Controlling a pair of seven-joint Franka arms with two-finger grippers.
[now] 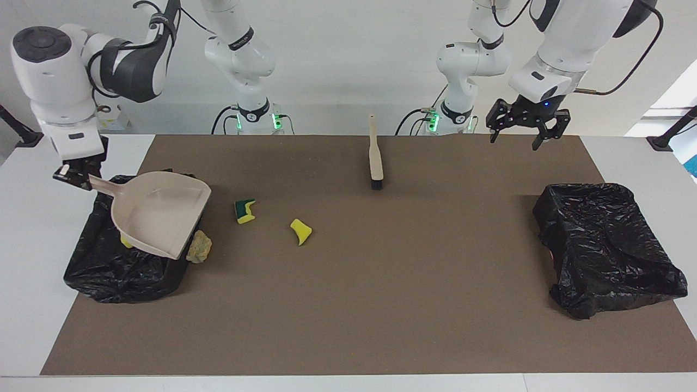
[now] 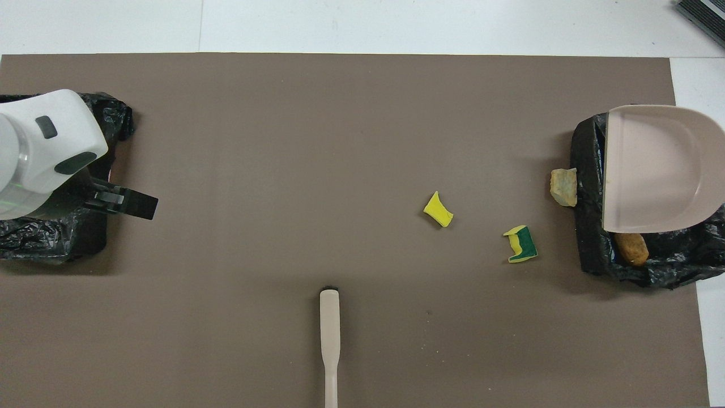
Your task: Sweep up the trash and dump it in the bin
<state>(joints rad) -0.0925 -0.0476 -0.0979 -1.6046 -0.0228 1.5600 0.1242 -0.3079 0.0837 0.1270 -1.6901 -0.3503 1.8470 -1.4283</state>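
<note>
Brown desk mat (image 1: 381, 283); my right end effector (image 1: 76, 175) clamps dustpan (image 1: 158, 212) over bin (image 1: 117, 272). Left end effector (image 1: 525, 128) open, waiting. Beside pan: tan scrap (image 1: 199, 246), green-and-yellow sponge (image 1: 245, 211), yellow piece (image 1: 300, 231). Risk: pan nudges them away.

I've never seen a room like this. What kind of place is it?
Probably a robot lab. Two white robot arms stand at a table with a brown mat, and the right gripper holds a dustpan over a black-lined bin.

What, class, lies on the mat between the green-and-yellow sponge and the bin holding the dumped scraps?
Nothing visible lies between the green-and-yellow sponge and the bin; only bare mat separates them. A tan lump rests beside the bin's edge, off that line. The right gripper holds the dustpan over the bin.
</note>
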